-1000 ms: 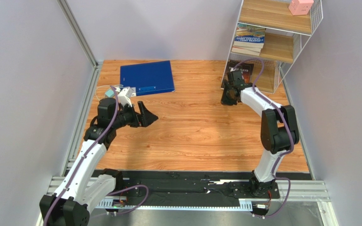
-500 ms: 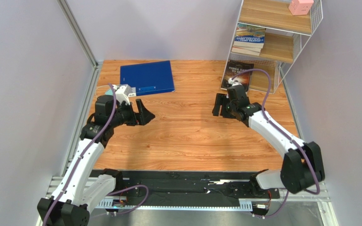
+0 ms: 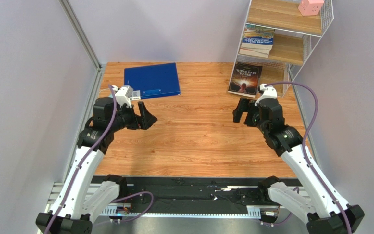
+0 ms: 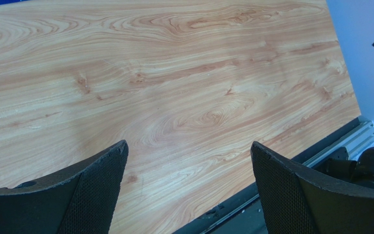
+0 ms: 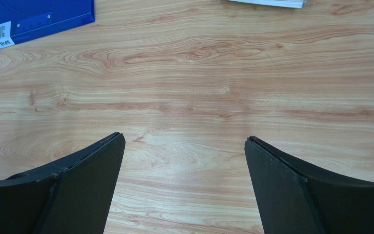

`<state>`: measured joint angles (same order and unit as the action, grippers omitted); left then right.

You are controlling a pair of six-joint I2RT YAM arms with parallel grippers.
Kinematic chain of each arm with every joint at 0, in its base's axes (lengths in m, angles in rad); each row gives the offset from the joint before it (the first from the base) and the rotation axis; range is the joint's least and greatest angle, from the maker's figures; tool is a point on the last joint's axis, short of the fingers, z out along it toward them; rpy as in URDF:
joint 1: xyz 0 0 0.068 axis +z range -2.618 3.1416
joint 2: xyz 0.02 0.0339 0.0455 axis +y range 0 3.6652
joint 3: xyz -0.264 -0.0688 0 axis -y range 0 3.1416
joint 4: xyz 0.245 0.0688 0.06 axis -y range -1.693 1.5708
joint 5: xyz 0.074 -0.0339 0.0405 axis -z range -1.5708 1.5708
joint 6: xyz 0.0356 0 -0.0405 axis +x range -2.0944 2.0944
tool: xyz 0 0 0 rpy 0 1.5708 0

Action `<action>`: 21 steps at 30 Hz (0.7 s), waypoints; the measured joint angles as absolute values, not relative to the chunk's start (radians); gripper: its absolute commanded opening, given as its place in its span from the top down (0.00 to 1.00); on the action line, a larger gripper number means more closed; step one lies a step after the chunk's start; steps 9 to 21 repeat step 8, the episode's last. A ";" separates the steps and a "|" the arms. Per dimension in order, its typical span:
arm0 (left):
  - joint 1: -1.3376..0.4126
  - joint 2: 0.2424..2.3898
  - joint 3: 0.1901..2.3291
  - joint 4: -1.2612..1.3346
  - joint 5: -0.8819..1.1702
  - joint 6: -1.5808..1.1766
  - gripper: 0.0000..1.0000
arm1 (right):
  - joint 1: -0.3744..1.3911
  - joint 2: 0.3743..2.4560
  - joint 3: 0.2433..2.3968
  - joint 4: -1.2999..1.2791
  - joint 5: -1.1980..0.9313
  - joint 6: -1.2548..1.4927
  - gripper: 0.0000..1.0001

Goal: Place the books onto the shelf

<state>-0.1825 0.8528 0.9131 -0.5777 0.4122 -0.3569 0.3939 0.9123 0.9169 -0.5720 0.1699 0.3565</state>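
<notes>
Far left of the shelf [image 3: 274, 14], a flat, plain blue binder [image 3: 152, 80] lies on the wood-grain table [image 3: 198, 141]; in front of the binder, the left gripper [image 3: 147, 116] hovers with its black, mesh-textured fingers [image 4: 96, 185] spread wide and empty. Just in front of the shelf's foot, the right gripper [image 3: 241, 111] also stands wide apart, holding nothing. The dark "Three Days to See" book [image 3: 245, 78] rests at the shelf's lower front, flat or leaning I cannot tell. The shelf, white wire with light wooden boards, holds a stack of paperbacks [image 3: 257, 41] on its middle board and a pink cube [image 3: 311, 7] on top.
</notes>
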 measured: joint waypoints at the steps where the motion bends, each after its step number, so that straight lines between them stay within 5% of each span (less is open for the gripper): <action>1: -0.183 0.846 0.913 -0.582 0.410 -0.355 0.00 | 0.394 0.891 0.917 -0.582 0.179 0.353 0.00; 21: -0.183 0.830 0.923 -0.603 0.412 -0.336 0.00 | 0.394 0.736 0.913 -0.612 0.236 0.339 0.00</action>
